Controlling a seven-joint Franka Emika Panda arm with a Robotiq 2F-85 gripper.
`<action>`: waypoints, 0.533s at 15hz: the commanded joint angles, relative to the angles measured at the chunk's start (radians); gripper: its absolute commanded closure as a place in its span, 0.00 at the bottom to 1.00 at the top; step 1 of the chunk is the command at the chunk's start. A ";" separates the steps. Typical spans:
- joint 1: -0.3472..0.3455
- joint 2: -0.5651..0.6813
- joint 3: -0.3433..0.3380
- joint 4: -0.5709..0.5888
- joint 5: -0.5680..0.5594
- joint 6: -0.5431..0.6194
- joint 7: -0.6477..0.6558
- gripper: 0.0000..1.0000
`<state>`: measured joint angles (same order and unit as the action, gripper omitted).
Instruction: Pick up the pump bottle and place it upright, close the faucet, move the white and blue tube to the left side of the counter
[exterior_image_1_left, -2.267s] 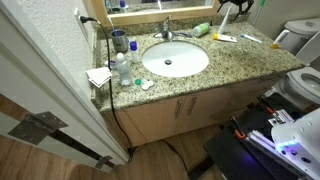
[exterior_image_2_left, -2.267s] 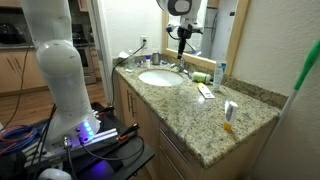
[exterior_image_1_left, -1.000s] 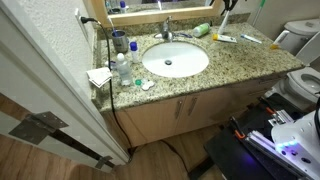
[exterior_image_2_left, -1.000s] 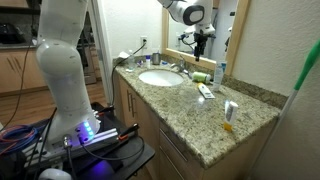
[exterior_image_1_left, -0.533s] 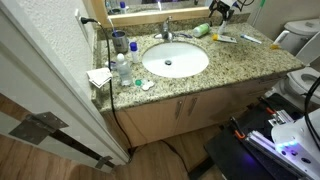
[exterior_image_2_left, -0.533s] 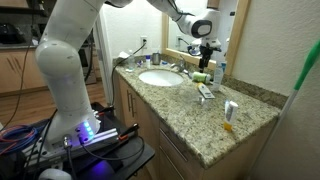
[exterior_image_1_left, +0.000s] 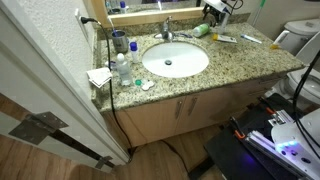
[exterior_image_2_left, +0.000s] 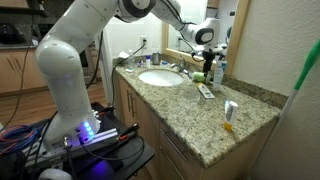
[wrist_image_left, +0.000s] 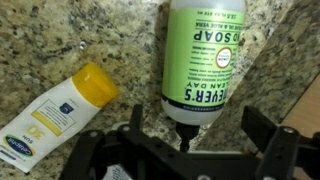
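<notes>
The light-green pump bottle lies on its side on the speckled counter, pump end towards me. It also shows in both exterior views, by the mirror. My gripper is open just above the bottle, with the pump end between its fingers, not touching. It hovers over the bottle in both exterior views. A white tube with blue print and a yellow cap lies beside the bottle. The chrome faucet stands behind the sink basin.
A short white-and-orange tube stands near the counter's end. A clear water bottle, a cup and a folded cloth sit at the counter's other end. The mirror and backsplash run right behind the bottle.
My gripper has moved across the counter, towards the mirror, and come down over the green bottle. Bottle and tubes have not moved.
</notes>
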<state>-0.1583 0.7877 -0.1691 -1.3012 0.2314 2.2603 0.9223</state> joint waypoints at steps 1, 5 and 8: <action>0.014 0.083 -0.013 0.109 -0.038 -0.019 0.032 0.00; 0.022 0.110 -0.004 0.143 -0.056 -0.014 0.027 0.00; 0.028 0.115 -0.004 0.143 -0.061 -0.026 0.025 0.00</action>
<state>-0.1344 0.8803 -0.1691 -1.1924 0.1863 2.2591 0.9415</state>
